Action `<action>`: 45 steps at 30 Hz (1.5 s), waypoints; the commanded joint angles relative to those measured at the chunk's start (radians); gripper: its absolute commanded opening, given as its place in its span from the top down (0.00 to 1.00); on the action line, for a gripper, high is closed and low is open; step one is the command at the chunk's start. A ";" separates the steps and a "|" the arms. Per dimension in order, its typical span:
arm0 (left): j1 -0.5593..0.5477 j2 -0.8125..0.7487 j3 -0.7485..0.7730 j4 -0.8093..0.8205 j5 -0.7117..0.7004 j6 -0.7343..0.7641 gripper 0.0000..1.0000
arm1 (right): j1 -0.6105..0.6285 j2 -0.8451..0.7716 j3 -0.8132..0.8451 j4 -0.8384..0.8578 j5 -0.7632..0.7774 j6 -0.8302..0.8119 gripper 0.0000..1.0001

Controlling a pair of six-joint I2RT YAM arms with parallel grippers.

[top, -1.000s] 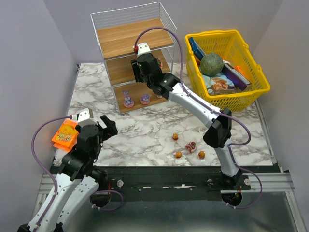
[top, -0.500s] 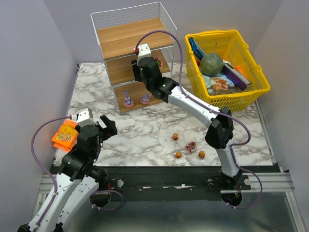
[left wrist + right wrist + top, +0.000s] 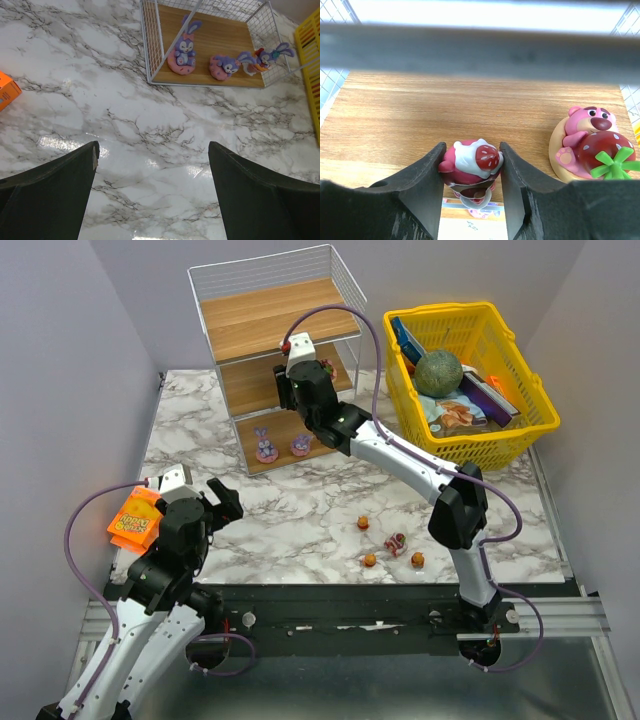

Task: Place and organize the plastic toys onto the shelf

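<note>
The shelf [image 3: 270, 315] is a white wire rack with three wooden boards at the back. My right gripper [image 3: 300, 382] reaches into its middle level. In the right wrist view the right gripper [image 3: 472, 147] is shut on a red-pink toy [image 3: 472, 167] with a white and strawberry top, over the front edge of the middle board [image 3: 445, 110]. A pink bear toy [image 3: 590, 145] sits on that board to the right. Three purple bunny toys [image 3: 184, 47] [image 3: 223, 66] [image 3: 267, 55] stand on the bottom board. My left gripper [image 3: 222, 502] [image 3: 152, 150] is open and empty above the table.
Three orange toys [image 3: 364, 523] [image 3: 370, 560] [image 3: 417, 560] and a pink one [image 3: 396, 543] lie on the marble table near the right arm. A yellow basket [image 3: 500, 435] with a green ball [image 3: 439, 371] stands at the back right. An orange packet [image 3: 135, 523] lies at the left.
My right gripper has stayed in the shelf's middle level. The left arm has not moved.
</note>
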 commanded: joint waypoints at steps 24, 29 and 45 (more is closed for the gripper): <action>-0.005 -0.012 0.010 -0.021 -0.045 -0.014 0.01 | -0.006 0.057 0.049 -0.061 0.011 0.005 0.36; -0.005 -0.015 0.012 -0.023 -0.047 -0.014 0.01 | -0.006 0.025 0.049 -0.060 0.004 0.007 0.27; -0.005 -0.023 0.012 -0.021 -0.047 -0.015 0.01 | -0.004 -0.127 -0.068 0.077 -0.076 -0.027 0.19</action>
